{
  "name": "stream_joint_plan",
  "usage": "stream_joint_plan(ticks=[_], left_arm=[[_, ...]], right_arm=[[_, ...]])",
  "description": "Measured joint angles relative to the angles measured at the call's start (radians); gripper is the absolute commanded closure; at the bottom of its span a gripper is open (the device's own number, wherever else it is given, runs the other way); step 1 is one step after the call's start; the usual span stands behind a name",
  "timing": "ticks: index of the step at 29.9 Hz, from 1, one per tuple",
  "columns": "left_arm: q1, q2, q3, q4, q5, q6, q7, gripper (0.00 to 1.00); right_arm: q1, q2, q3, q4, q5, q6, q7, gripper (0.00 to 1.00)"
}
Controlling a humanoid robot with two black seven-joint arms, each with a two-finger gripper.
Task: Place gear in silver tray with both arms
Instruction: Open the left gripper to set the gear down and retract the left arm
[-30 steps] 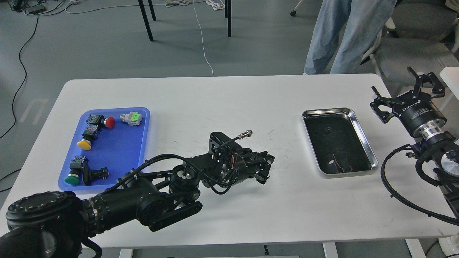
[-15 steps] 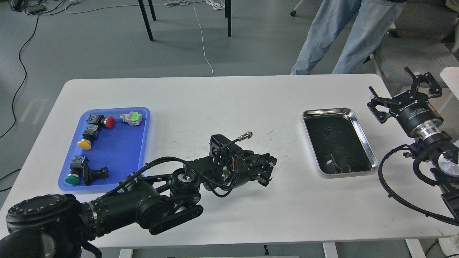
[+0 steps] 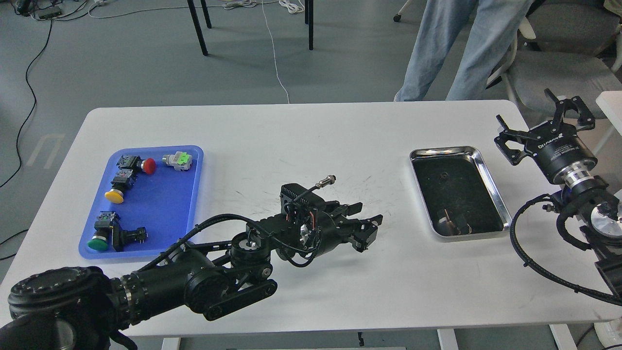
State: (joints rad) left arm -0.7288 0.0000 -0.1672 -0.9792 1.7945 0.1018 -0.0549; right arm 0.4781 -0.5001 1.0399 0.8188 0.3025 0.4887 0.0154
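While the silver tray (image 3: pixel 492 187) lay on the right of the white table (image 3: pixel 301 141), its long axis ran near to far. The left gripper (image 3: pixel 367 224) hovered mid-table, fingers apart, pointing right. The right gripper (image 3: pixel 542 124), beyond the tray's right rim, spread its fingers wide. No gear could be made out; reflections muddied the tray's dark floor.

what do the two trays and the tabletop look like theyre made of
The silver tray looks like polished metal, probably stainless steel: its raised rim is mirror-bright and its floor reflects dark. The blue tray looks like moulded plastic: an even, saturated colour, a soft sheen and rounded corners. The table has a matte white top, likely laminate or painted board, with fine dark scuffs near its middle.
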Motion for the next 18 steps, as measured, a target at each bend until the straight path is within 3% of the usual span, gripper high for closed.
stream_joint_plan(ticks=[4,15,18], left_arm=[[-0.006,0.0,-0.034,0.0,-0.021,0.042,0.0,0.02],[-0.088,0.003,-0.405,0.015,-0.22,0.063,0.001,0.02],[-0.113,0.088,-0.457,0.012,-0.377,0.096,0.002,0.02]], right_arm=[[0.015,-0.008,-0.001,0.037,-0.011,0.0,0.0,0.04],[0.106,-0.026,-0.094,0.183,-0.232,0.0,-0.013,0.04],[0.13,-0.05,-0.14,0.264,-0.359,-0.023,-0.021,0.04]])
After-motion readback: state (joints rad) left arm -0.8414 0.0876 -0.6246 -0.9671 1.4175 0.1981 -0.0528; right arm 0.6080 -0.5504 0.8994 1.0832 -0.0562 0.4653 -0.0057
